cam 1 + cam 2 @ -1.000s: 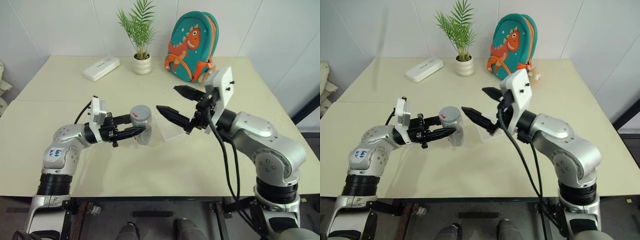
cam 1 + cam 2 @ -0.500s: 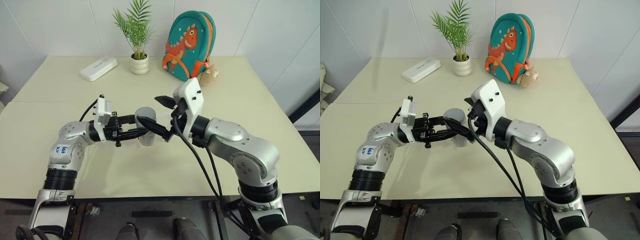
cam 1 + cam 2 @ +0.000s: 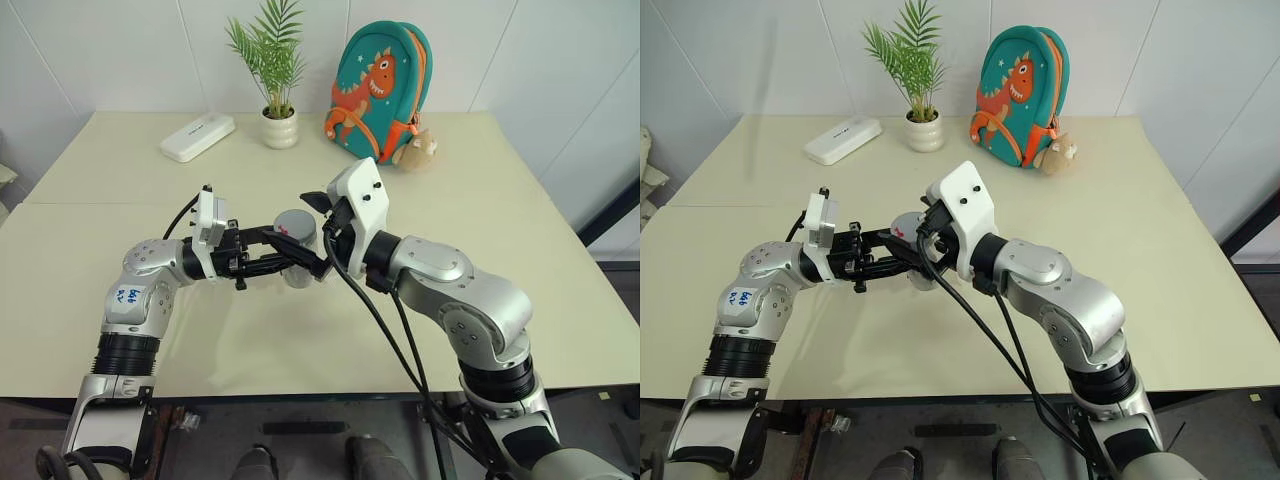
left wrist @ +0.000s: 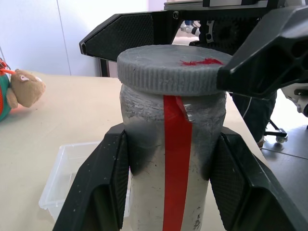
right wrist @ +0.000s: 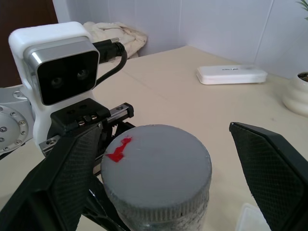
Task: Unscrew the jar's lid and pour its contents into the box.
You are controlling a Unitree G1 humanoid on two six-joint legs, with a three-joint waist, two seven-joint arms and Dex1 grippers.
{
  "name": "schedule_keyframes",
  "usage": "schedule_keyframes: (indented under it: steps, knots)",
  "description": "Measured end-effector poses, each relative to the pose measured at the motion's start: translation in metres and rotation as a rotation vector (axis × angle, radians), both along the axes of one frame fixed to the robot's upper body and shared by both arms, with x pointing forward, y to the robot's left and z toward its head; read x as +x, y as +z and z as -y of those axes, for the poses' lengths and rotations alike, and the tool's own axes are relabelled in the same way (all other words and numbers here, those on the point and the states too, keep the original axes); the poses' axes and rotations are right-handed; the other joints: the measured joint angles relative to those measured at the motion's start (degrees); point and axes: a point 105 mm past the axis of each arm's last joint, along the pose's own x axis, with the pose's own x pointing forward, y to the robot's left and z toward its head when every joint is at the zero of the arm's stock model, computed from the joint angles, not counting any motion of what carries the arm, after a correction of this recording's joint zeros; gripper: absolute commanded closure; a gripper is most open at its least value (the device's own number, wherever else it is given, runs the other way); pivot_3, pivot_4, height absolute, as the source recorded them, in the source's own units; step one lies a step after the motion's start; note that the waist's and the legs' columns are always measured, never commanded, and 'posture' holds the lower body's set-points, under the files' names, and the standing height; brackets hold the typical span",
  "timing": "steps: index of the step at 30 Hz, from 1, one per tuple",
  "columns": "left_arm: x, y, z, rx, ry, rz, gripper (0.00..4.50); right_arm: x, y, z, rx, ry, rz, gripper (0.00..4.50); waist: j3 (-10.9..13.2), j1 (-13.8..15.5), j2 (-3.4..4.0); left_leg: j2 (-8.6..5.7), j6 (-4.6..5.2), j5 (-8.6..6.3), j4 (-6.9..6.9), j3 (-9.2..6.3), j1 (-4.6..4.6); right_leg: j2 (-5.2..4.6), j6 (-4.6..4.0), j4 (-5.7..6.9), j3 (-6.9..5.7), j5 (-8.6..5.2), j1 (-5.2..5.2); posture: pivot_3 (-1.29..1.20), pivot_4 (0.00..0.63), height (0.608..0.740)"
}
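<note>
Left wrist view puts us right up close: the left pincer (image 4: 171, 187) is clamped on the jar (image 4: 173, 163), one black finger pressed against each side of the glass below the cap, red stripe running down the front. The lid (image 4: 171, 70) sits screwed on top, grey and ribbed, small red mark showing. And here's the right pincer (image 5: 166, 192), spread wide, its two fingers flanking the lid, one on either side; from the left wrist view one fingertip looks right at the rim, though whether it touches I can't tell. From the head camera, the jar is held up above the table (image 3: 480, 200), between the two arms at mid-table. The box (image 4: 72, 178), clear plastic, lies on the table just to the right of the jar. Far back stand a plant pot (image 3: 280, 128), a white case (image 3: 197, 137) and a teal backpack (image 3: 380, 85).
</note>
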Motion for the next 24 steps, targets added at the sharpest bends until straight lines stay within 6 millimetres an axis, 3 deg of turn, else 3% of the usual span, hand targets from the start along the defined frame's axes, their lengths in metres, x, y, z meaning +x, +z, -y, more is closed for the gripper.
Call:
schedule_keyframes:
  steps: [3,8,18,24]
  knots:
    - [0.001,0.000,0.000,0.001,0.008,0.000,2.55,0.001,-0.001,0.000,0.000,-0.001,-0.008,0.39,0.0,0.0,0.00,0.00,0.00,0.00,-0.01,0.00,0.00,0.00,-0.01,0.00,0.00,0.00,-0.01,0.00,0.150,0.740]
    - [0.002,0.000,0.000,0.000,0.019,0.000,2.55,0.000,-0.003,-0.002,-0.007,0.016,-0.017,1.91,0.0,0.0,0.00,0.01,0.00,0.00,-0.02,0.00,0.00,0.00,-0.01,0.00,0.00,-0.01,-0.01,0.00,0.150,0.740]
    - [-0.001,0.001,0.002,0.006,0.005,0.012,2.55,-0.005,-0.002,0.002,-0.026,0.082,-0.006,1.95,0.0,0.0,0.00,0.00,0.01,-0.01,-0.03,0.00,0.00,0.00,-0.02,-0.02,-0.01,-0.01,-0.01,0.00,0.150,0.740]
    - [-0.010,0.004,0.004,0.015,-0.065,0.023,2.55,-0.012,0.001,0.007,-0.043,0.244,0.015,1.95,0.0,-0.1,0.00,0.00,0.02,-0.01,-0.03,0.00,0.00,0.02,-0.01,-0.02,-0.02,-0.01,-0.01,0.00,0.150,0.740]
